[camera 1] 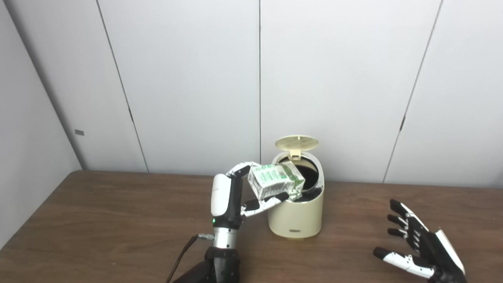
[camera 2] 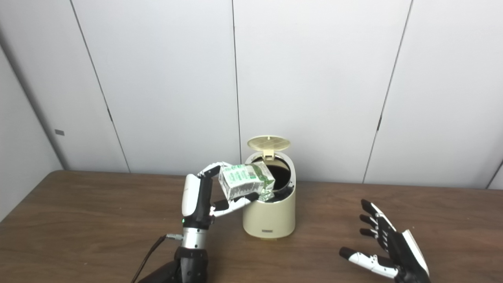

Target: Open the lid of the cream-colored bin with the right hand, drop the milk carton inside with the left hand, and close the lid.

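One milk carton (camera 1: 276, 180) corner hides the bin (camera 1: 298, 214) rim.

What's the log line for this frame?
lid: up | left hand: holds milk carton at bin mouth | right hand: open, idle

The bin (camera 1: 296, 212) stands in the middle of the table (camera 1: 98, 220). The carton (camera 1: 276, 181) sits over its left rim. The right hand (camera 1: 420, 249) is lower right.
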